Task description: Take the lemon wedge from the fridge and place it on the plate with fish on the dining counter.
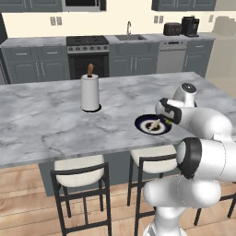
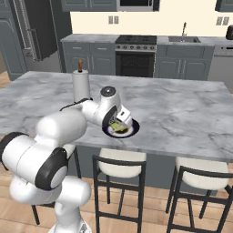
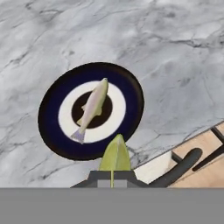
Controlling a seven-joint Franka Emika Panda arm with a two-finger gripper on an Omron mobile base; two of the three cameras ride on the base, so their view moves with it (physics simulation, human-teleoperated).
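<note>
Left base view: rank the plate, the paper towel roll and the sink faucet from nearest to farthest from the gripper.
1. The plate, right under the gripper, which holds the lemon wedge in its jaws.
2. The paper towel roll, further left on the dining counter.
3. The sink faucet, at the back wall.

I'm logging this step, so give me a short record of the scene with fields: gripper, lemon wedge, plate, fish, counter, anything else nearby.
gripper: gripper shut on the lemon wedge, above the plate's near edge
lemon wedge: lemon wedge held between the fingertips, not yet on the plate
plate: dark blue plate with white ring, flat on the dining counter
fish: fish lying across the plate's centre
counter: dining counter, marbled grey-white top
nearby: paper towel roll upright, left of the plate; stools below the counter edge
</note>
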